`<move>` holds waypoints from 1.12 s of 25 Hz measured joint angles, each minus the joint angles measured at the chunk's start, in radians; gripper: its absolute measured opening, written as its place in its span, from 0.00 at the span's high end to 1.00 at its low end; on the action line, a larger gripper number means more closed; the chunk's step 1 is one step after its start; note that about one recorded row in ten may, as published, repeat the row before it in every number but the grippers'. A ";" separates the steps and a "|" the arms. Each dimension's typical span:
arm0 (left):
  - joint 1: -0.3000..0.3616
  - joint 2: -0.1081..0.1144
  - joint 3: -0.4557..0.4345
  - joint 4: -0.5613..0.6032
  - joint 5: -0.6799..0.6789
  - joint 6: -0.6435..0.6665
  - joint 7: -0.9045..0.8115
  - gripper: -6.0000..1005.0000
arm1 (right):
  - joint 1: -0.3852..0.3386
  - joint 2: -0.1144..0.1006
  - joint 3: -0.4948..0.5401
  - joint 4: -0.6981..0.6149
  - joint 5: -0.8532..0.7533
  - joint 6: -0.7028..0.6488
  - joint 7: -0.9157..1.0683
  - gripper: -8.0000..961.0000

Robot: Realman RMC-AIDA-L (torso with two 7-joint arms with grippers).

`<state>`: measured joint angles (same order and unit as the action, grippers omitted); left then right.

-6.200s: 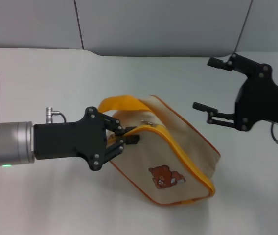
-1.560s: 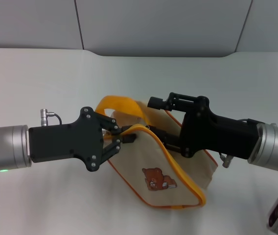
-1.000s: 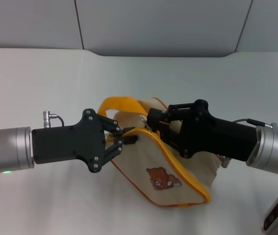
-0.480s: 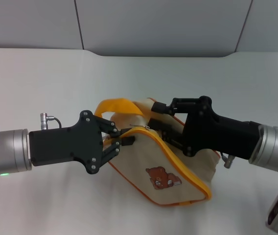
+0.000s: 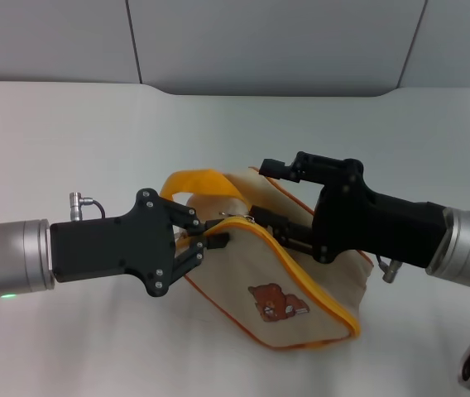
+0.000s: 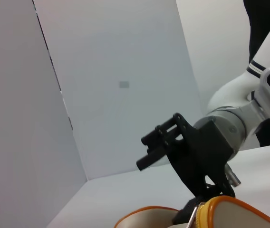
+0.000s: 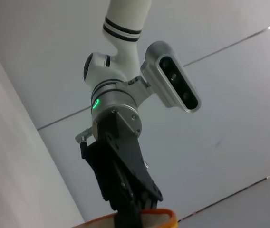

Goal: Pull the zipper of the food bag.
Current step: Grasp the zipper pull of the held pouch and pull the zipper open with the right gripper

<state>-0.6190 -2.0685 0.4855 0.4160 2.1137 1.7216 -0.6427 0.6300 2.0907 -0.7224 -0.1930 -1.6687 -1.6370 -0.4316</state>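
Note:
The beige food bag [image 5: 297, 277], with a bear picture and a yellow loop handle [image 5: 198, 180], lies tilted on the white table. My left gripper [image 5: 204, 240] is shut on the bag's near top corner, on the yellow-orange zipper band [image 5: 297, 269]. My right gripper [image 5: 264, 192] is open over the bag's top. Its lower finger lies right by the small silver pull tab [image 5: 251, 218] and its upper finger stands above the bag. The left wrist view shows the right gripper [image 6: 166, 142], the band [image 6: 223, 203] and the tab [image 6: 192, 216].
The white table [image 5: 94, 124] runs to a grey wall at the back. The right wrist view shows my left arm and gripper [image 7: 125, 190] above the bag's orange edge [image 7: 147, 219]. Both arms reach in over the table from the sides.
The right gripper came in from the far right to the bag's top. Over the last second its fingers have spread wider and it has drawn slightly right. The left gripper keeps its hold.

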 joint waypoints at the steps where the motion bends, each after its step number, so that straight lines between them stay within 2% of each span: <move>1: 0.000 0.000 0.001 0.000 0.001 0.000 0.000 0.92 | 0.002 0.000 0.000 -0.009 0.000 -0.005 0.000 0.39; 13: -0.008 0.002 -0.008 0.005 -0.001 0.006 -0.007 0.92 | 0.015 0.002 -0.036 -0.013 -0.002 -0.001 0.000 0.39; 21: -0.005 0.017 -0.010 0.014 -0.006 0.028 -0.030 0.92 | -0.013 0.002 -0.027 -0.011 0.001 -0.010 0.005 0.39; 28: -0.006 0.013 -0.001 0.014 -0.005 0.033 -0.031 0.92 | -0.011 0.002 -0.029 -0.009 0.023 -0.012 0.009 0.39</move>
<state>-0.6254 -2.0560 0.4843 0.4297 2.1085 1.7546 -0.6735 0.6192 2.0923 -0.7517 -0.2020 -1.6461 -1.6486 -0.4222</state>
